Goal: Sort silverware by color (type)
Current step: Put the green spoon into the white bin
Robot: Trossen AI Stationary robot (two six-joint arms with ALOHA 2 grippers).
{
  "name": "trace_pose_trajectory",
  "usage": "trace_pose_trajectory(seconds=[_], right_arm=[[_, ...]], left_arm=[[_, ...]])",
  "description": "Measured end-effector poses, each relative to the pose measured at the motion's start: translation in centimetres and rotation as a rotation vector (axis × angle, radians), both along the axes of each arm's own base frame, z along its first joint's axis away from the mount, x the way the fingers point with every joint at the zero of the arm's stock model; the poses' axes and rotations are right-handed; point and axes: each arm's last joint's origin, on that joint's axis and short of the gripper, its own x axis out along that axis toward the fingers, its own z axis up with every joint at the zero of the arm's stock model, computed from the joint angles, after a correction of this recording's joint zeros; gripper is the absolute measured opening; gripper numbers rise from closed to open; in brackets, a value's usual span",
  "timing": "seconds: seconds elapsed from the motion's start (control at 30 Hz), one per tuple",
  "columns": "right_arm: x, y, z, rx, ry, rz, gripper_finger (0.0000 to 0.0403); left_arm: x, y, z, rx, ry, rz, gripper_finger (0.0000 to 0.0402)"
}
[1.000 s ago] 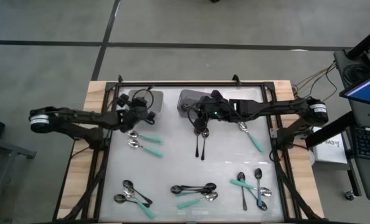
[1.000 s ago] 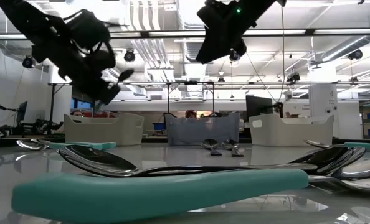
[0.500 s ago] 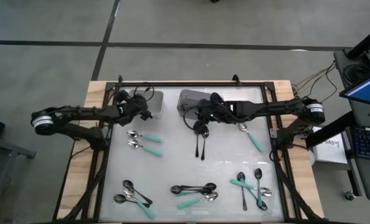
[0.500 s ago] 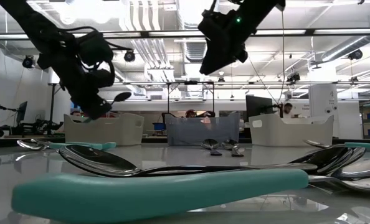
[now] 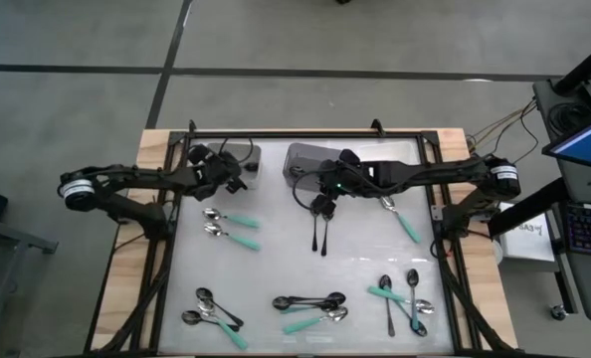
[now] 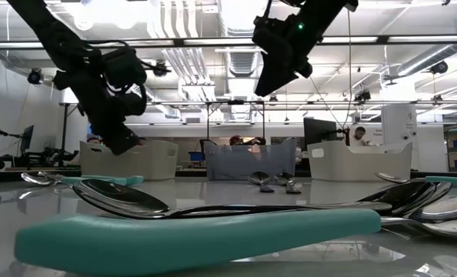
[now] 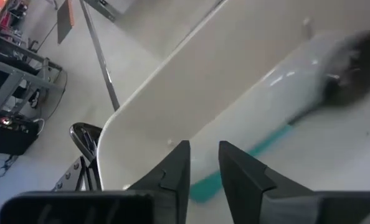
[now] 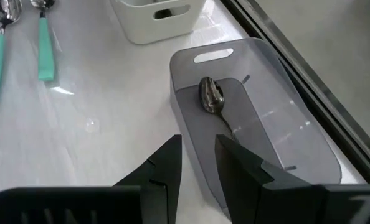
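My left gripper [image 5: 232, 173] hangs over the white bin [image 5: 238, 157], its fingers a little apart [image 7: 203, 163]. A teal-handled spoon [image 7: 263, 148] shows blurred inside that bin, below the fingers and apart from them. My right gripper [image 5: 323, 205] is open and empty above the table, at the near side of the grey bin [image 5: 303, 162]. That bin holds one dark spoon [image 8: 211, 96]. Two black spoons [image 5: 320, 234] lie on the table just near of the right gripper. Two teal-handled spoons [image 5: 228, 225] lie near of the white bin.
A third pale bin [image 6: 359, 159] stands at the far right. More spoons lie in groups along the near edge [image 5: 310, 306], at the near left [image 5: 211, 310] and near right [image 5: 403, 296]. One teal spoon [image 5: 401, 221] lies right of centre. A black frame [image 5: 305, 132] rims the table.
My left gripper has gone toward the far edge and down over the white bin. The teal-handled spoon that stuck out of it in the low view no longer shows there; a spoon now shows blurred inside the bin.
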Motion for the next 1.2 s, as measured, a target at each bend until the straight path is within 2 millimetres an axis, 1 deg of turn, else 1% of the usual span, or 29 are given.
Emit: trace_pose_trajectory(seconds=[0.07, 0.17, 0.33, 0.43, 0.5, 0.6, 0.67, 0.77, 0.83, 0.9, 1.0, 1.07, 1.2], right_arm=[[-0.3, 0.0, 0.2, 0.001, 0.011, 0.000, 0.0093], [-1.0, 0.1, 0.9, 0.001, 0.012, 0.000, 0.0093], [-3.3, 0.3, 2.4, 0.018, 0.043, -0.016, 0.0087], [-5.1, 0.5, 3.3, 0.047, 0.066, -0.048, 0.0086], [-6.1, 0.6, 3.7, 0.071, 0.073, -0.078, 0.0088], [-7.0, 0.9, 3.8, 0.094, 0.077, -0.100, 0.0091], [-7.2, 1.3, 3.5, 0.095, 0.084, -0.088, 0.0091], [-7.4, 1.8, 2.7, 0.095, 0.111, -0.068, 0.0088], [-7.6, 2.2, 2.0, 0.094, 0.132, -0.054, 0.0086], [-7.7, 2.6, 1.4, 0.094, 0.153, -0.041, 0.0087], [-7.9, 3.0, 0.5, 0.099, 0.178, -0.036, 0.0092], [-8.0, 3.1, 0.1, 0.108, 0.185, -0.046, 0.0095], [-8.0, 3.2, -0.4, 0.108, 0.190, -0.045, 0.0100]], left_arm=[[0.3, 0.0, 0.4, -0.007, -0.015, -0.013, 0.0086], [0.9, -0.2, 1.7, -0.029, -0.040, -0.061, 0.0097], [2.9, -1.5, 4.7, -0.093, -0.057, -0.211, 0.0096], [4.2, -3.1, 6.8, -0.157, -0.068, -0.330, 0.0090], [5.2, -4.5, 8.0, -0.222, -0.121, -0.449, 0.0086], [6.3, -7.2, 8.9, -0.315, -0.161, -0.633, 0.0082], [6.4, -9.0, 8.7, -0.347, -0.126, -0.722, 0.0082], [5.9, -11.5, 7.8, -0.379, -0.044, -0.813, 0.0082], [5.3, -12.9, 7.0, -0.408, -0.001, -0.842, 0.0082], [4.9, -13.9, 6.2, -0.428, 0.004, -0.857, 0.0082], [4.3, -14.5, 5.1, -0.447, 0.030, -0.859, 0.0082], [3.9, -14.5, 4.5, -0.442, 0.051, -0.853, 0.0082], [3.4, -14.0, 3.4, -0.376, 0.085, -0.804, 0.0081]])
